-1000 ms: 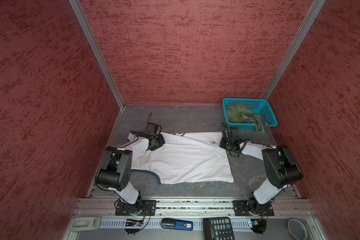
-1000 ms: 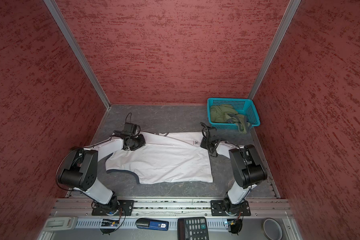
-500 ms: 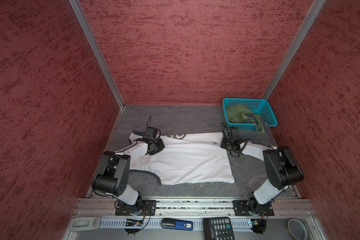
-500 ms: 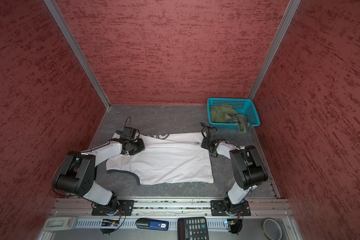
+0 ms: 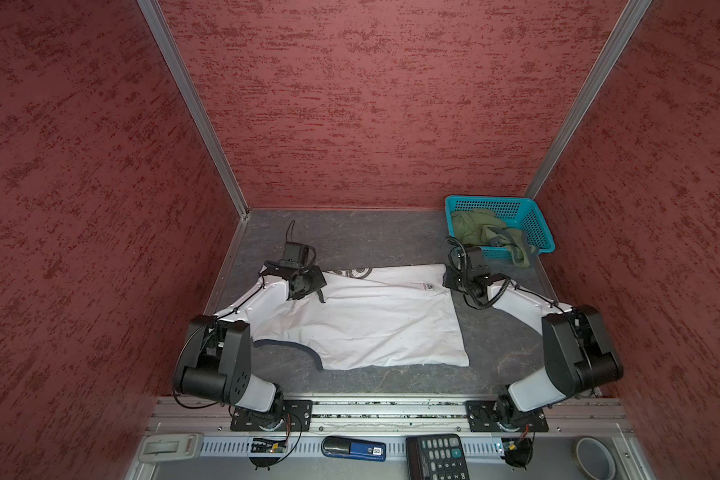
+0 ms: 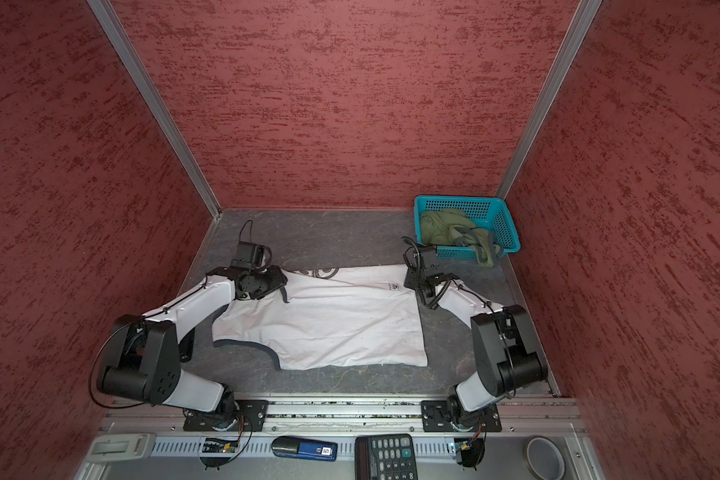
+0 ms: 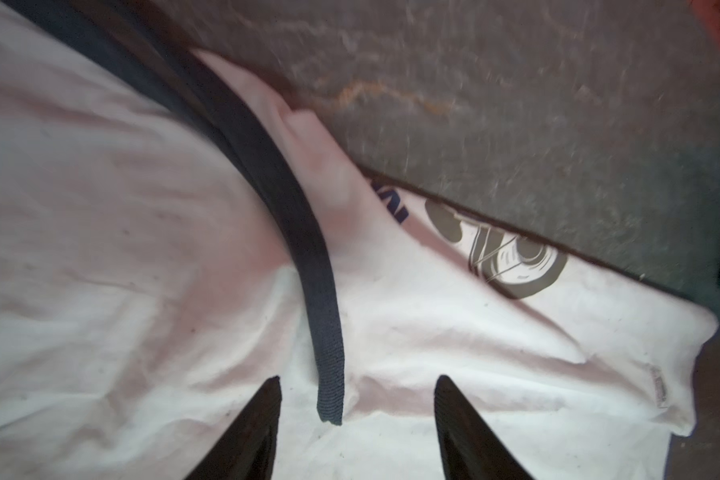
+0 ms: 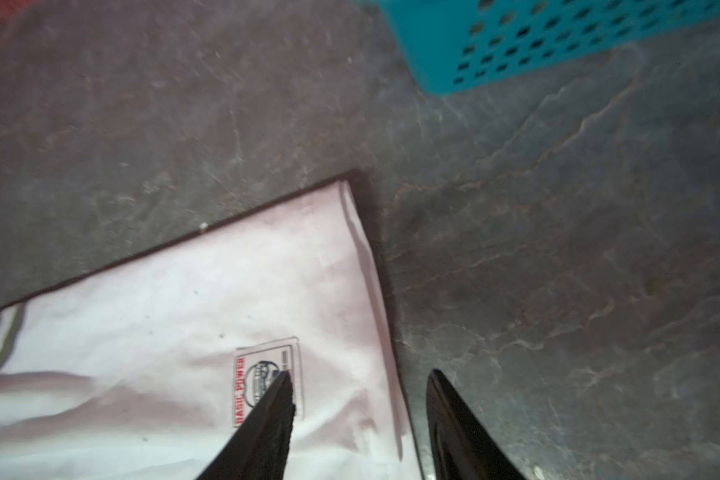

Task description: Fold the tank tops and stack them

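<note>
White tank top (image 5: 371, 324) — navy trim (image 7: 308, 249)

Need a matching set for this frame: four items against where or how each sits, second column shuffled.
Items:
1. white tank top
2. olive tank top
3. left gripper
4. calculator

States:
A. heaped in the teal basket
B. on the front metal ledge
C. open above a dark navy strap
D. spread on the grey table

Pairs: 1-D, 2-A, 3-C, 4-B
</note>
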